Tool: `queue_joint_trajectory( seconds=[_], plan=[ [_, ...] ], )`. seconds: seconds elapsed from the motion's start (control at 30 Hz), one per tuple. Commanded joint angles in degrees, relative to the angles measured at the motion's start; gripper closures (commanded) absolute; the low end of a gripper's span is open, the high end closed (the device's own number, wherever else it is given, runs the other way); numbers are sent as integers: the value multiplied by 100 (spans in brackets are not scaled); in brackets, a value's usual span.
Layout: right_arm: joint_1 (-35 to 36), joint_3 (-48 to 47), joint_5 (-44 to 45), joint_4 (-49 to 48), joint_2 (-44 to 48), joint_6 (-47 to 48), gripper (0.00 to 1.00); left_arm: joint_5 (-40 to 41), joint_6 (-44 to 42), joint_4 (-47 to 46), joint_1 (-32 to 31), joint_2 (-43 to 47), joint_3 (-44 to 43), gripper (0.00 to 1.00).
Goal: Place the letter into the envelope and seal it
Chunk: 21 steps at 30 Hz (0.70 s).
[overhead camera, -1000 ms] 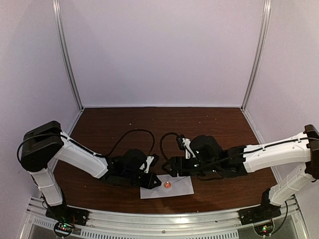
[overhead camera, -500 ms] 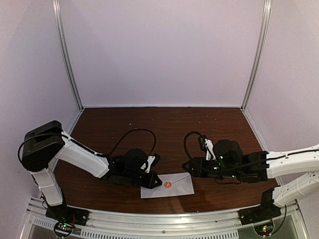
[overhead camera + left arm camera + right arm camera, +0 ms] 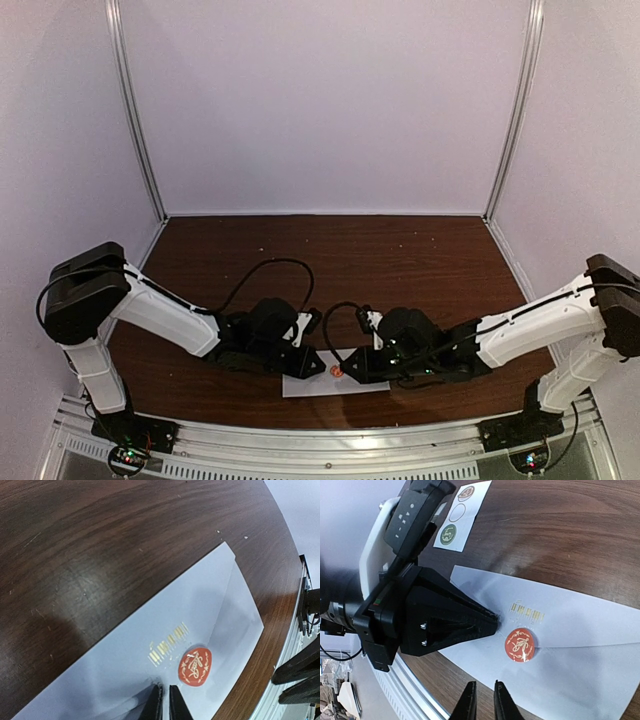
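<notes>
The envelope (image 3: 312, 387) lies flat near the table's front edge, pale grey-white, flap folded down with a round red sticker (image 3: 336, 371) on the flap's point. The left wrist view shows the envelope (image 3: 150, 630), the sticker (image 3: 195, 666) and gold marks beside it. My left gripper (image 3: 165, 696) is shut, its tips pressing on the envelope just left of the sticker. My right gripper (image 3: 485, 685) is shut on nothing, hovering over the envelope's (image 3: 570, 630) near edge, short of the sticker (image 3: 520, 646). The left gripper (image 3: 470, 622) faces it. The letter is hidden.
A small white card of round stickers (image 3: 460, 515) lies on the dark wooden table (image 3: 330, 260) beyond the envelope. An aluminium rail (image 3: 330, 440) runs along the front edge, close to the envelope. White walls enclose the back and sides.
The right arm drew away to the right, then came back to the envelope's middle, and its jaws closed from open. The left gripper stayed pressed on the envelope.
</notes>
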<state>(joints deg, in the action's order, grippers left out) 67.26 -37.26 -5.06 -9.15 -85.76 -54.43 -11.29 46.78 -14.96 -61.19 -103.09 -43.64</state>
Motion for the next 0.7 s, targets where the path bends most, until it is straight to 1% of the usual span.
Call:
queue_joint_trajectory(
  seconds=[0.0, 0.07, 0.27, 0.67],
  plan=[
    [28, -199, -255, -634, -361, 47, 90, 156, -92, 38, -21, -73, -111, 93],
    [24, -313, -269, -576, -562, 96, 94, 184, -91, 43, -23, -82, -102, 92],
    [9, -382, -225, -697, -855, 91, 100, 223, -116, 118, -23, -98, -110, 93],
    [-157, -158, -130, -1007, -1147, -49, 100, 284, -87, 124, -17, -106, -110, 93]
  ],
)
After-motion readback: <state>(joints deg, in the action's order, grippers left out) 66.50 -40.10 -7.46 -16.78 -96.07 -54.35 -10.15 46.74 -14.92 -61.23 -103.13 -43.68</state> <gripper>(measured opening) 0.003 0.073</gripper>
